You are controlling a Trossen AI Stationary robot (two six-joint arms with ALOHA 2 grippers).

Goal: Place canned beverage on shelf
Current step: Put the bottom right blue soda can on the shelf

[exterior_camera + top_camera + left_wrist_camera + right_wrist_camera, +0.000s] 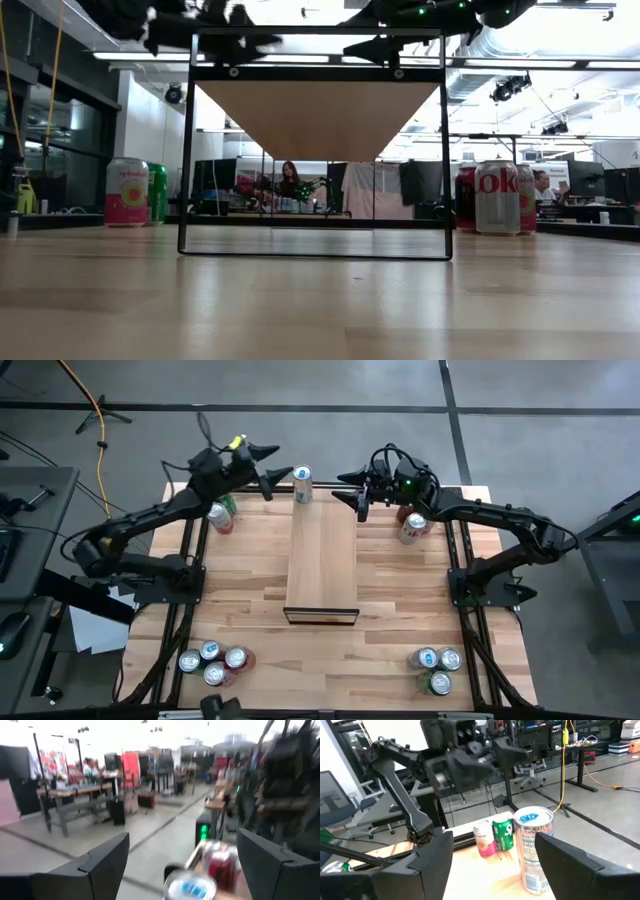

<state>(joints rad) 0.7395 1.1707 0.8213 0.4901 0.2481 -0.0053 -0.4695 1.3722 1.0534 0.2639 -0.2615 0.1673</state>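
Two dark plastic fingers point(580, 865) of the right gripper point(352, 488) fill the near part of the right wrist view, and they stand wide apart with nothing held between them. Under everything lies the big plank-patterned wooden tabletop point(400, 610). On it stands the long pale smooth wooden shelf point(322, 555), raised up on a thin dark metal frame point(185, 150). It runs from the near middle of the table to the far edge.

Both dark robot arms reach in over the far end of the shelf. The left gripper point(275, 470) hangs just left of the shelf's far end, fingers spread apart, holding nothing.

A white and blue metal drink can point(302, 484) stands upright at the far end of the shelf, between the two grippers, and neither one touches it.

A pink can point(219, 516) and a green can point(157, 193) stand on the table at the far left. A red and white can point(413, 526) stands at the far right. More cans sit in small bunches at the near left point(213, 663) and near right point(436, 666).
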